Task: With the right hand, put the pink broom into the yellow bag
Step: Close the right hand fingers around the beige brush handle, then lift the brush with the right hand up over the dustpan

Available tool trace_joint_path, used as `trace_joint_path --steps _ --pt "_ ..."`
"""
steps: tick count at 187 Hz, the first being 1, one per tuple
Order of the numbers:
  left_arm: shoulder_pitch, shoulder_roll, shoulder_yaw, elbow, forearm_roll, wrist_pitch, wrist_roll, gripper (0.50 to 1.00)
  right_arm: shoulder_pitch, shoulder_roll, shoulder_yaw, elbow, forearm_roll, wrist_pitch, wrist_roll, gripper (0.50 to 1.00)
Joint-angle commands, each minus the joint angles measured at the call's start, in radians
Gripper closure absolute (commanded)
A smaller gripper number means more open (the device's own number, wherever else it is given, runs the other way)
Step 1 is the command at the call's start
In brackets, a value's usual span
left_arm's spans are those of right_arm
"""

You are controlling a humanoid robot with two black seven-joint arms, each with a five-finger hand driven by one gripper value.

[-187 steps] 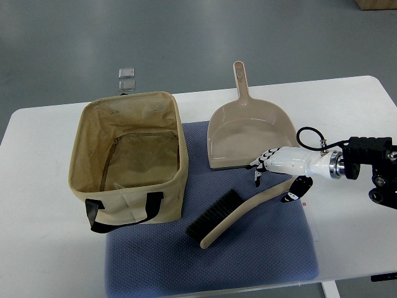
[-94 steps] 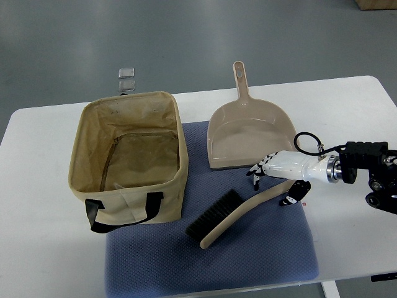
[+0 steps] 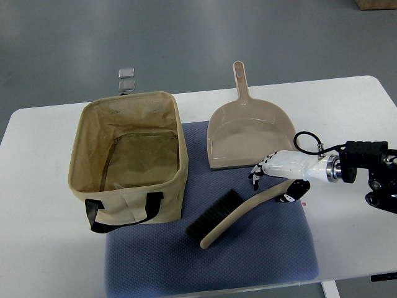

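Note:
The pink broom lies slantwise on the blue mat, its black bristles toward the bag and its handle end up at the right. My right hand sits over that handle end. Its fingers are on the far side of the handle and its dark thumb on the near side, still spread, with the broom resting flat. The yellow fabric bag stands open at the left with nothing visible inside. No left arm shows.
A matching pink dustpan lies just behind my right hand, handle pointing away. The bag's black strap hangs at its front. The white table ends near the picture's bottom. Two small clear squares lie on the floor beyond.
My right hand has slid slightly left and lowered onto the handle end, the thumb drawing closer beneath it. The broom and bag have not moved.

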Motion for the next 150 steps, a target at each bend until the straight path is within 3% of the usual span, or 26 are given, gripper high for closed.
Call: trace_joint_path --steps 1,19,36,57,106,150 --pt "0.000 0.000 0.000 0.000 0.000 0.000 0.000 0.500 0.000 0.001 -0.001 0.000 -0.001 0.000 0.001 0.726" --pt "0.000 0.000 0.000 0.000 0.000 0.000 0.000 0.500 0.000 0.001 -0.001 0.000 -0.003 0.006 0.001 0.858" --pt "0.000 0.000 0.000 0.000 0.000 0.000 0.000 0.500 -0.002 0.003 -0.001 0.000 -0.003 0.006 0.001 0.901" --pt "0.000 0.000 0.000 0.000 0.000 0.000 0.000 0.500 0.000 0.004 -0.001 0.000 -0.003 0.008 0.004 1.000" --pt "0.000 0.000 0.000 0.000 0.000 0.000 0.000 0.500 0.008 -0.011 0.001 0.006 -0.001 0.005 0.012 1.000" --pt "0.000 0.000 0.000 0.000 0.000 0.000 0.000 0.500 0.040 -0.071 0.014 0.018 0.014 0.002 0.070 1.000"
